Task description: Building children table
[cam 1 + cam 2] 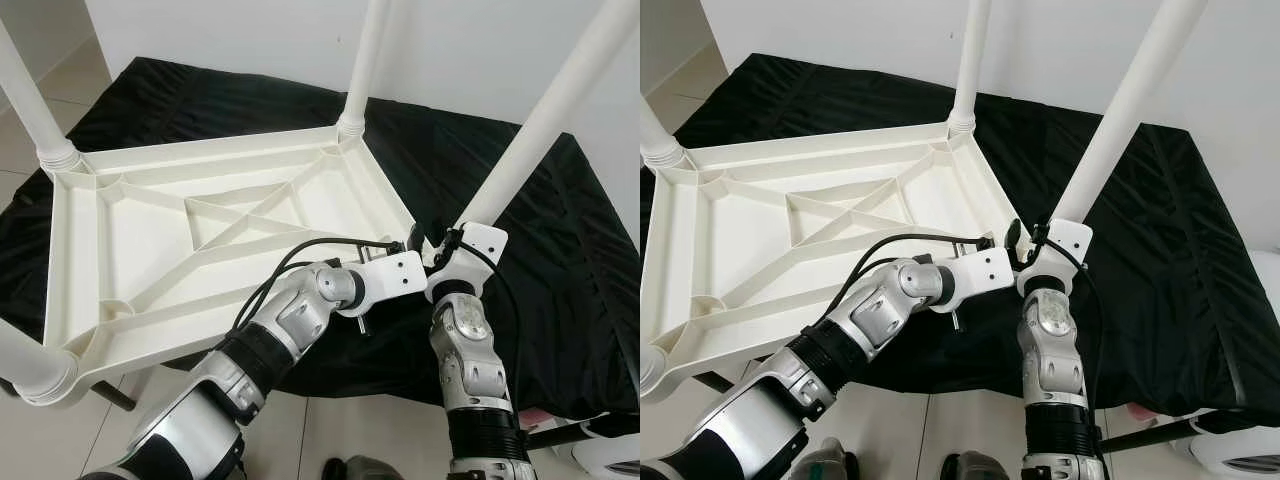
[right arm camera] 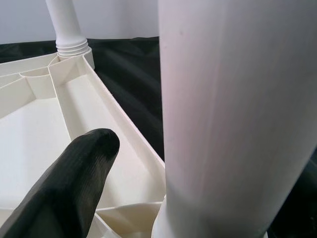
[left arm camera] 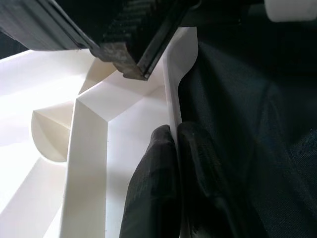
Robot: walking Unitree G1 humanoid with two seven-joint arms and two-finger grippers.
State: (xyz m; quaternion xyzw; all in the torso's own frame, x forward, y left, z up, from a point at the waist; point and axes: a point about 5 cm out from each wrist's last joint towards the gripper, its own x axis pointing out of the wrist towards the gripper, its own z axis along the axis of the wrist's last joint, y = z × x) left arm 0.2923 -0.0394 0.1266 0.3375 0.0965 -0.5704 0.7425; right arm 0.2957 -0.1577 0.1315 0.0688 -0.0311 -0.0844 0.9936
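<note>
White ribbed tabletop (image 1: 150,240) — upturned | left fingers (image 3: 153,188) pinch rim | right fingers (image 2: 64,188) around leg (image 1: 520,140) — grip unclear

One tabletop (image 1: 150,240), four legs (image 1: 545,110), one black cloth (image 1: 560,280), and two grippers, left (image 1: 412,243) and right (image 1: 440,245).

All four table legs (image 1: 535,125) run out of my head views, so I can't see their ends. The tabletop's (image 1: 150,240) corner at 4 o'clock sits hidden behind both wrists. I can't make out the right gripper's (image 2: 163,163) second finger; the leg blocks it. Black cloth (image 1: 560,260) is cut off at 3 o'clock.
</note>
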